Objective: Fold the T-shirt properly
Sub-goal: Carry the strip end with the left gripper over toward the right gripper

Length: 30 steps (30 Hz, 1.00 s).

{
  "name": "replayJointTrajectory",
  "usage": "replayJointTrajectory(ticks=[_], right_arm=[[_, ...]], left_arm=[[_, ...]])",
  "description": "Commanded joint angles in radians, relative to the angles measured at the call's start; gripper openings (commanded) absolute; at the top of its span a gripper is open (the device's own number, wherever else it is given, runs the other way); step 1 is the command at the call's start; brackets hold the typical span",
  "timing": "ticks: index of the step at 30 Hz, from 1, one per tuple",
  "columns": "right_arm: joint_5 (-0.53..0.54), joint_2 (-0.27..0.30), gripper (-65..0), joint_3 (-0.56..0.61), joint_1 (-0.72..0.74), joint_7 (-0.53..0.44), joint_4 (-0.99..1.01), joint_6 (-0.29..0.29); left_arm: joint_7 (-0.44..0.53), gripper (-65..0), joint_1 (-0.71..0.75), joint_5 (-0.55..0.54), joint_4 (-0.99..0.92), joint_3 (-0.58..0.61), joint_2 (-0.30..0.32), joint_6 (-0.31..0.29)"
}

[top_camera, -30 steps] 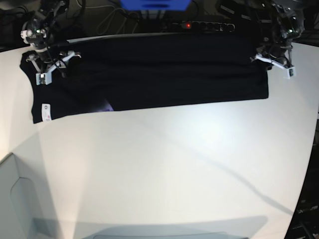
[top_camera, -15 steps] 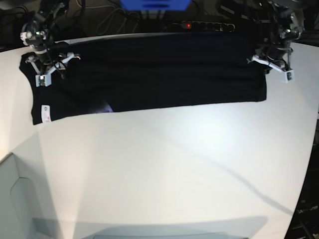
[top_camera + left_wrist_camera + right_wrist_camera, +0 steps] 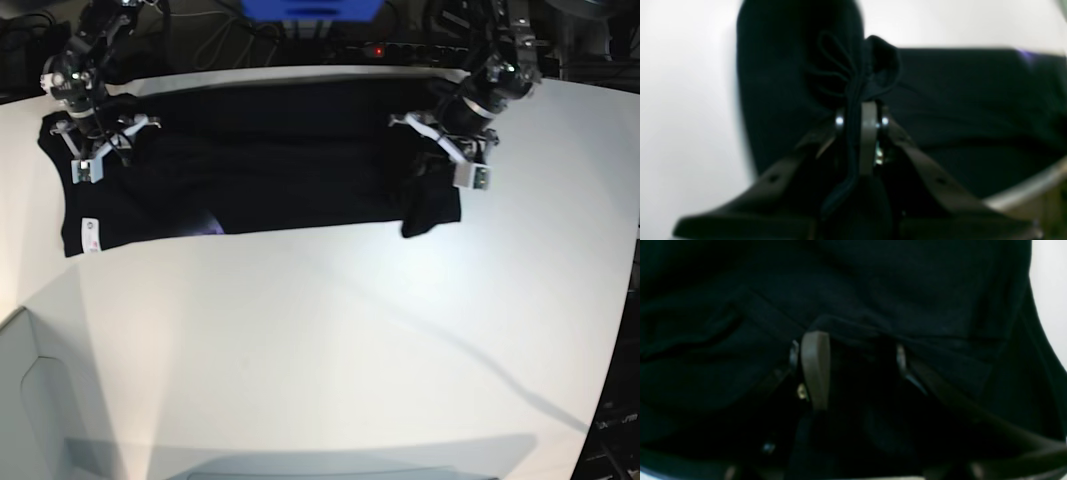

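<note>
The black T-shirt (image 3: pixel 280 160) lies spread along the far side of the white table (image 3: pixel 330 340). Its white label (image 3: pixel 91 231) and a bit of purple print (image 3: pixel 213 222) show at its near left edge. My left gripper (image 3: pixel 442 148) is shut on the shirt's right end (image 3: pixel 880 66) and holds it lifted, so that end hangs bunched and doubled over the body. In the left wrist view (image 3: pixel 860 111) cloth is pinched between the fingers. My right gripper (image 3: pixel 104 146) rests on the shirt's left end. In the right wrist view (image 3: pixel 858 350) its jaws stand apart over black cloth (image 3: pixel 907 290).
A power strip with a red light (image 3: pixel 376 50), cables and a blue object (image 3: pixel 310 8) lie behind the table's far edge. A grey bin (image 3: pixel 30 400) stands at the lower left. The table's right edge (image 3: pixel 630 300) curves close to the left arm.
My left gripper has moved left along the table with the shirt's right end in it, pulling that end over the body. The right gripper has stayed almost in place.
</note>
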<state>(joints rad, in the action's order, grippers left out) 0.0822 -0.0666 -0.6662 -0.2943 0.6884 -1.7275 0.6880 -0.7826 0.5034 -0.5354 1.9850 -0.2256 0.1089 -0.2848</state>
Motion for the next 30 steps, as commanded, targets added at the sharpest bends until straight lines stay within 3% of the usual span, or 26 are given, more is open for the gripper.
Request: replayJointTrajectory(ticks=[1, 7, 14, 23, 30], right_arm=[[-0.006, 0.004, -39.4, -0.002, -0.001, 0.007, -0.009, 0.01], [-0.006, 0.003, -39.4, -0.002, 0.002, 0.007, -0.009, 0.01], [-0.006, 0.004, -39.3, -0.002, 0.004, 0.006, -0.009, 0.01], [-0.006, 0.017, -39.3, 0.0, 0.016, 0.006, -0.009, 0.01], [-0.006, 0.018, -39.3, 0.0, 0.017, 0.006, -0.009, 0.01]], left_arm=[[0.018, -65.0, -0.01, -0.013, 0.017, 0.036, 0.005, -0.008], [0.019, -65.0, -0.105, 0.156, -0.011, 0.305, -0.028, -0.006], [0.019, -65.0, -0.176, 0.323, -0.079, 0.437, -0.133, -0.006], [0.021, -65.0, -0.308, 0.372, -0.234, 0.636, -0.14, -0.006], [0.021, -65.0, -0.361, 0.372, -0.29, 0.664, -0.2, -0.006]])
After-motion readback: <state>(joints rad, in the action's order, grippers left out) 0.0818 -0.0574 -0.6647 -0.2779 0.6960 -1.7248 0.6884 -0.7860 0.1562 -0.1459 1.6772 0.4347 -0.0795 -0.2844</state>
